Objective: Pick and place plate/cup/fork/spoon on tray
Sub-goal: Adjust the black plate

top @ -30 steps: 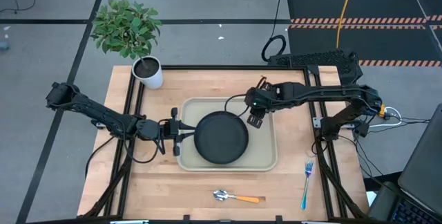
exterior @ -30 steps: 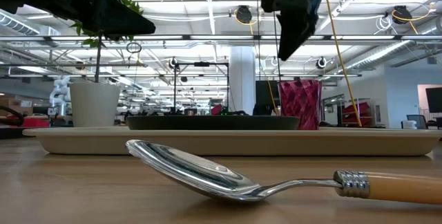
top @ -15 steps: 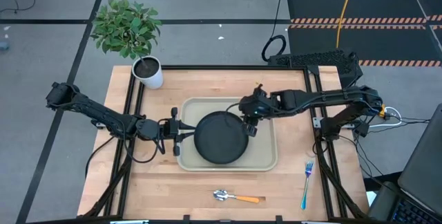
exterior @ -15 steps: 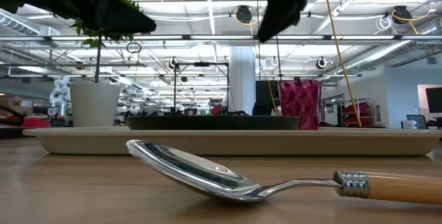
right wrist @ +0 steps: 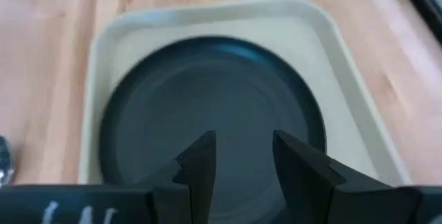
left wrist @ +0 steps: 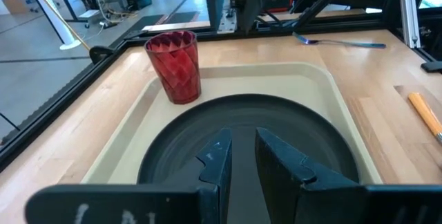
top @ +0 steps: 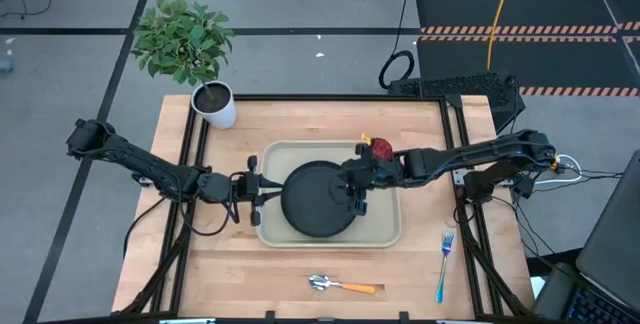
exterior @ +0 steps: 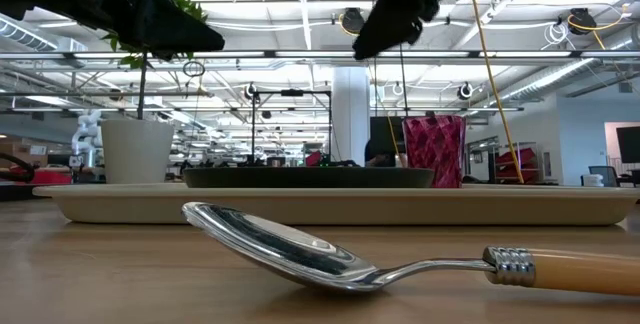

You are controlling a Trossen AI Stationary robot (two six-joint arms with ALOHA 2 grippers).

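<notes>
Beige and low-rimmed, the rounded tray point(top: 385, 226) lies on the wooden bench point(top: 300, 124), holding a round matte black plate point(top: 318, 204) and a faceted red cup point(top: 381, 148) at its far corner. Right gripper point(top: 353, 196) hovers over the plate, fingers apart and empty. Left gripper point(top: 262, 196) waits at the tray's edge, fingers slightly apart, empty. Shiny-bowled, orange-handled spoon point(top: 342, 285) and blue-handled fork point(top: 442, 264) lie on the bench.
</notes>
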